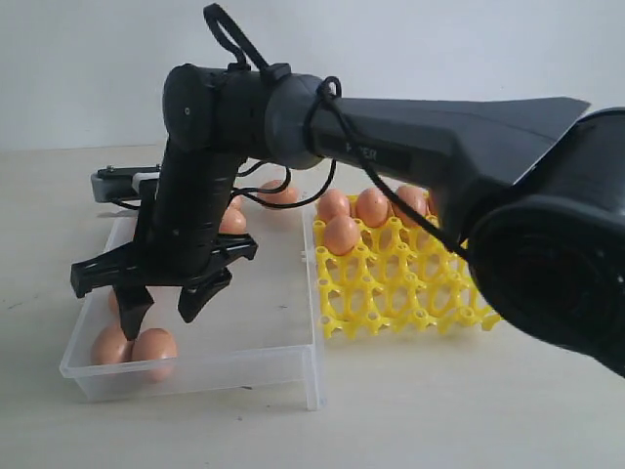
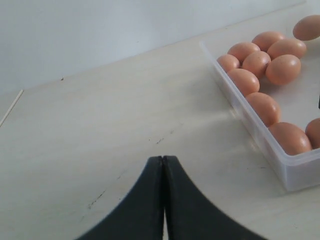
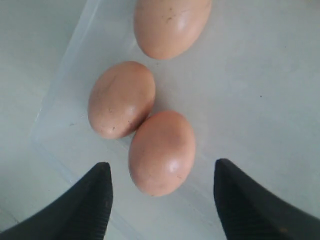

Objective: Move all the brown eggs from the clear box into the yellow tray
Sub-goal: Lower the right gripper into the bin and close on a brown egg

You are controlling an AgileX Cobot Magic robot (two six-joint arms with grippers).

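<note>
The right gripper [image 1: 161, 313] stands open at the lower left, above the box [image 1: 195, 371]; one egg [image 3: 161, 152] lies below its fingers [image 3: 92, 200], touching neither. The left gripper [image 2: 163, 160] is closed.

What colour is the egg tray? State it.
Bright yellow; the tray shows best in the exterior view.

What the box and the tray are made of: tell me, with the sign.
The box: likely clear glossy plastic; eggs show through its wall. The tray: probably moulded plastic, bright yellow, slight sheen, open lattice with pointed posts.
</note>
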